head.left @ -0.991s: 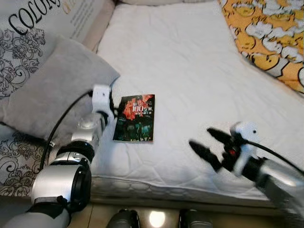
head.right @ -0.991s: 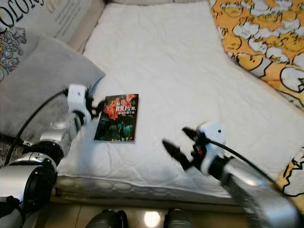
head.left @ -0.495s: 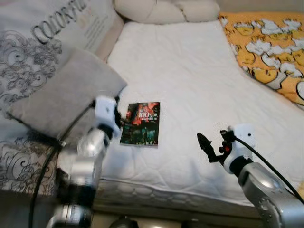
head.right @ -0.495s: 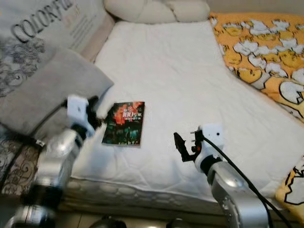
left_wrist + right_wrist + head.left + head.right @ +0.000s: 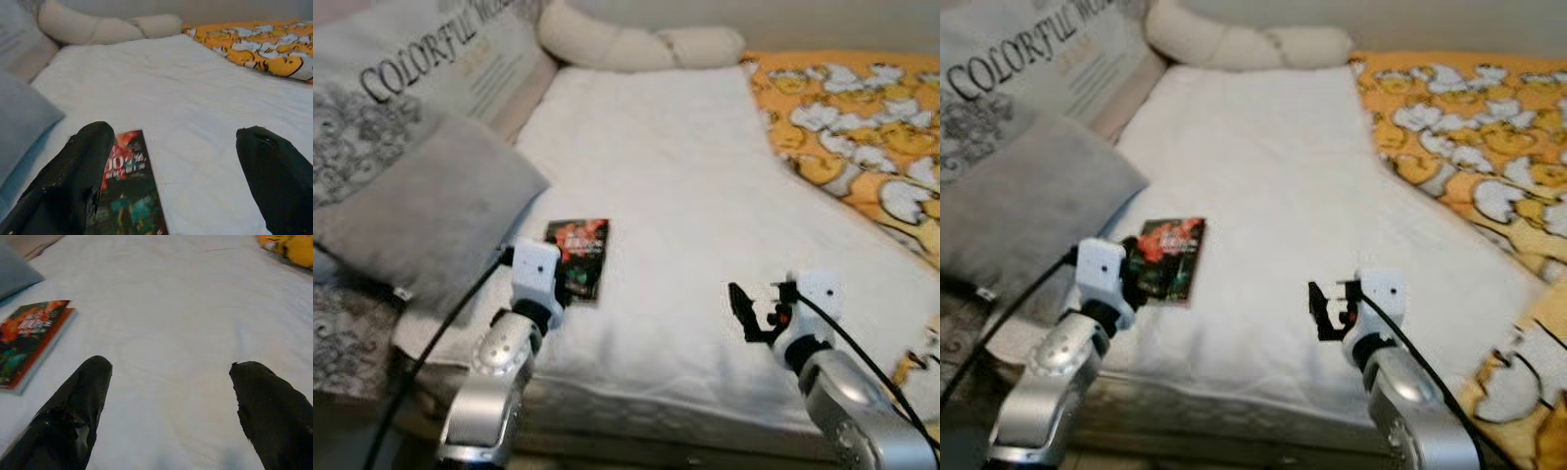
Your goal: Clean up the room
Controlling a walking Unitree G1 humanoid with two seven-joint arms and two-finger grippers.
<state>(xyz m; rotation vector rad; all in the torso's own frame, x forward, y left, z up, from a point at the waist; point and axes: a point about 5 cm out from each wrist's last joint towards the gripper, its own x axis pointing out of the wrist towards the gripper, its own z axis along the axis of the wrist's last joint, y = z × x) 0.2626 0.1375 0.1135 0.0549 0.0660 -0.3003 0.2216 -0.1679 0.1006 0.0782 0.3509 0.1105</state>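
A small dark book (image 5: 579,257) with a red and teal cover lies flat on the white mattress (image 5: 685,166), near its front left corner. My left gripper (image 5: 175,139) is open and over the book's near end; one finger (image 5: 78,171) overlaps the cover's left edge. I cannot tell whether it touches the book. My right gripper (image 5: 751,311) is open above bare sheet to the right of the book, with nothing between its fingers. The book (image 5: 29,335) lies off to one side of it, well apart.
A grey pillow (image 5: 421,211) lies just left of the book, partly over a large printed cushion (image 5: 411,93). A cream knotted pillow (image 5: 636,44) sits at the head of the bed. An orange patterned blanket (image 5: 852,127) covers the right side.
The camera has tilted up and drawn back, so more of the bed's far end shows. My left gripper is now above the book's near end rather than beside it. The book has not moved.
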